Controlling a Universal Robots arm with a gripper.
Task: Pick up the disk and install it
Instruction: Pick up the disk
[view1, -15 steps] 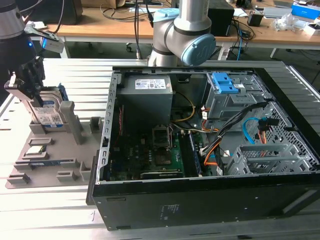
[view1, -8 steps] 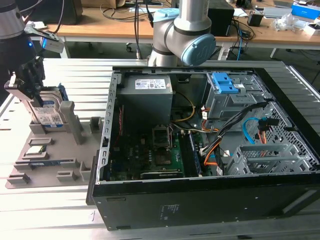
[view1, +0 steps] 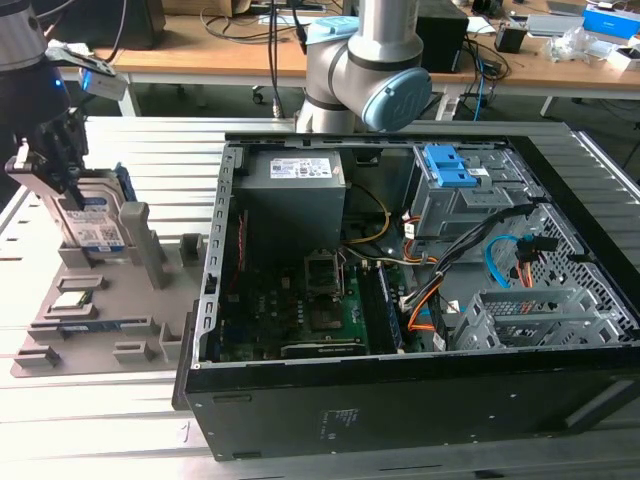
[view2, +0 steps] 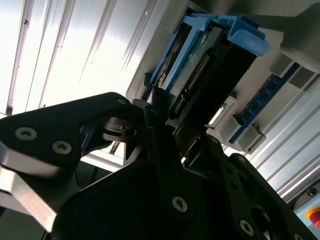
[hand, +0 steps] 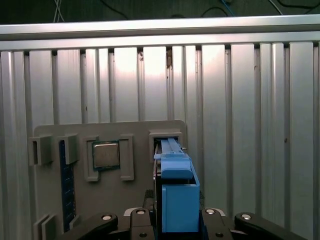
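1. You are seeing the gripper (view1: 55, 168) hanging at the upper left of the exterior view, down over the top edge of the disk (view1: 100, 222).
2. The disk is standing on edge at the far end of the grey holder (view1: 120, 322), near the left edge of that frame, and its white-and-blue label is facing the camera.
3. In both wrist views the black gripper is straddling the disk's blue frame (hand: 177, 192), with one side on each flank. It is clamping the disk, not only sitting around it.
4. In the first wrist view the disk's far end is sitting in its slot in the holder.
5. A square chip (hand: 106, 155) is lying flat in a recess just beside that slot, and a blue stick (hand: 65, 185) is lying in a groove beyond the chip.
6. The open case (view1: 400, 410) is taking up the middle and right of the exterior view, just beside the holder.
7. Inside it, a drive bay (view1: 450, 170) with blue latches is sitting toward the upper right, well apart from the disk.
8. The arm (view1: 365, 70) is rising behind the case at top centre.
9. Holder and case are both resting on the ribbed metal table (view1: 60, 440).
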